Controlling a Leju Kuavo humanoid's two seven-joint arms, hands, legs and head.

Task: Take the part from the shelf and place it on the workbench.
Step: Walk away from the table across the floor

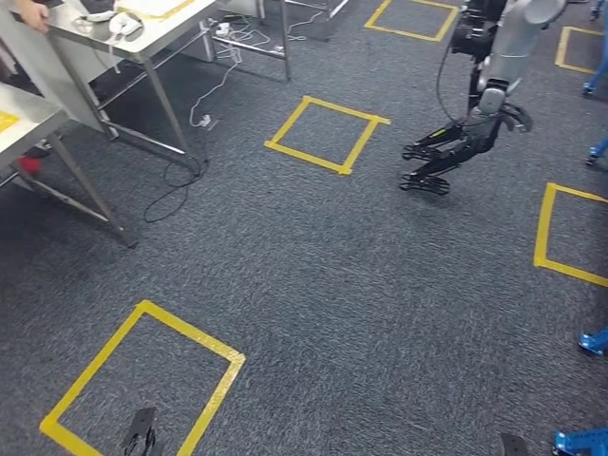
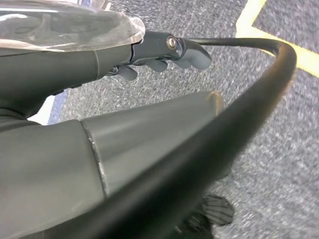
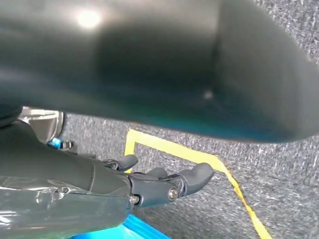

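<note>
Hanging over carpet, right hand (image 1: 459, 147) spreads fingers, holding nothing.

No text, label, brand, number or sign can be read anywhere in these pictures.

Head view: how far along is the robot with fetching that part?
Cannot be settled. The right hand and left hand are both open and hold nothing, above grey carpet. That fits walking to the shelf, or walking away after delivering the part.
</note>
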